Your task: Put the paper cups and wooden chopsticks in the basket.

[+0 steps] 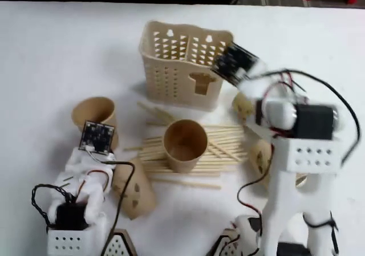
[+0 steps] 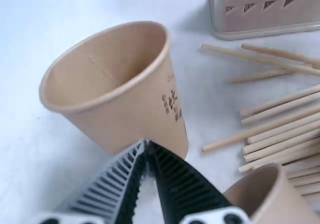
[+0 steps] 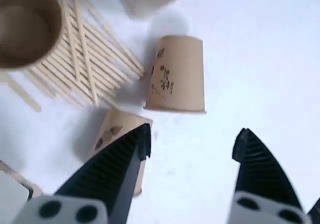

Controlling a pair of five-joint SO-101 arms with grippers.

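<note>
The cream slotted basket [image 1: 182, 68] stands at the back centre. Wooden chopsticks [image 1: 194, 153] lie in a loose pile in front of it, and one upright paper cup [image 1: 185, 145] stands on them. My left gripper [image 2: 146, 145] is shut on nothing, its tips just short of another upright paper cup [image 2: 115, 84] at the left [image 1: 95, 114]. My right gripper [image 3: 192, 141] hangs open above a cup lying on its side [image 3: 177, 74] right of the basket. A second fallen cup [image 3: 115, 134] lies under one of its fingers [image 3: 132, 151].
One more cup lies on its side [image 1: 134, 190] beside the left arm's base. The right arm [image 1: 296, 147] hides part of the cup at the right [image 1: 261, 159]. White table [image 1: 51, 56] stretches open to the left and behind the basket.
</note>
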